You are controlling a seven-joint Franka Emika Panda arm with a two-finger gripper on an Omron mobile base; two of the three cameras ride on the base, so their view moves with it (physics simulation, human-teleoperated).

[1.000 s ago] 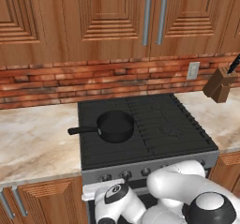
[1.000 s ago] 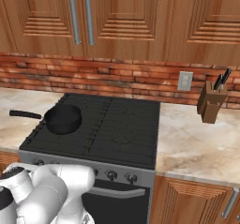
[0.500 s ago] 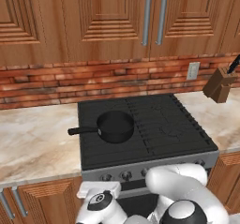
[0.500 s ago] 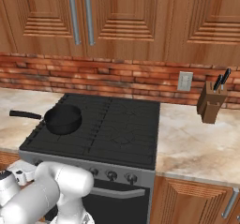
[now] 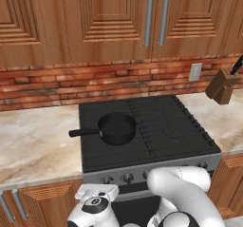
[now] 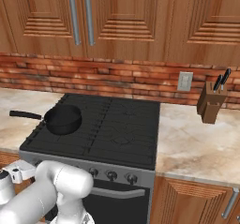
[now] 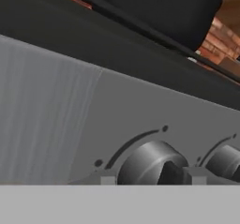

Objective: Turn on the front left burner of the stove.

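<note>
- In the left base view, the wide range with a flat black ridged-grate cooktop and grey steel front strip (image 5: pixel 142 126) is seen set between two pale marbled stone counters (image 5: pixel 33 140), against a red brick backsplash (image 5: pixel 71 81); a small black long-handled pan (image 5: pixel 116 127) rests on the left half of the grates, and the white arm is folded low in front of the oven door
- In the right base view, small round grey knobs (image 6: pixel 111 175) are lined along the steel strip above the bar handle; a brown wooden knife block (image 6: pixel 209 107) stands on the right-hand counter, well apart from the stove
- In the hand view, the leftmost round metal knob (image 7: pixel 152 164) is met close up on the brushed grey panel, a curved dial mark arcing above it and a second knob (image 7: pixel 225 163) just beside it
- The gripper's state cannot be told (its fingertips are not plainly made out)
- The knob is judged rigid, smooth and somewhat slippery, fixed on a stiff spindle; it would best be taken across its rim by both fingers and twisted, not pulled
</note>
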